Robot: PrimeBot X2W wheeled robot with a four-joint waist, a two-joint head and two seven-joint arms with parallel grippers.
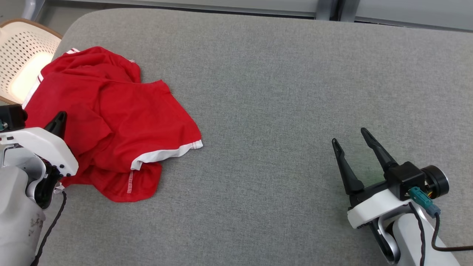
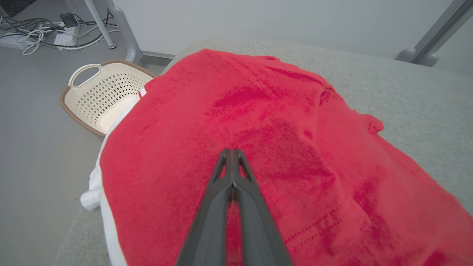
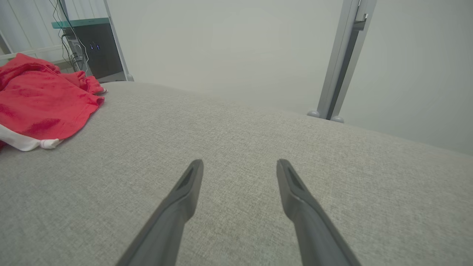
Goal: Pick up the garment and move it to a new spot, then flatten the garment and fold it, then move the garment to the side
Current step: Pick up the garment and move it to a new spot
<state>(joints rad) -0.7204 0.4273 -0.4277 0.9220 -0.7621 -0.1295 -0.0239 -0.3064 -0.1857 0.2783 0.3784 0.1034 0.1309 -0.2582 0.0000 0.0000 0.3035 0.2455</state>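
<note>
Grey fabric-covered surface (image 1: 281, 88) under both arms, rounded corner at the far left. Pale wall behind it.

Red garment (image 1: 111, 122) with white trim is at the left end of the surface, crumpled and bunched, folded over itself. White-edged hem faces the middle of the surface. Its left side reaches the surface's left edge, and the left wrist view shows a white-trimmed part hanging over that edge.

My left gripper (image 1: 59, 120) is low on the near-left part of the garment. From the left wrist view, my left gripper (image 2: 232, 153) has its fingers pressed together tip to tip, no gap at the tips, pointing into the red cloth (image 2: 266, 111). Can't tell if any cloth is pinched between them.

My right gripper (image 1: 349, 136) is on the right side, well apart from the garment, over bare grey fabric. Its fingers are spread wide with nothing between them, confirmed in the right wrist view (image 3: 240, 164). Garment (image 3: 37, 107) sits far left in that view.

Cream perforated laundry basket (image 1: 22, 62) is on the floor just past the surface's left corner, beside the garment. Handle visible in the left wrist view (image 2: 107, 99). Cables (image 2: 37, 35) on the floor beyond it.
</note>
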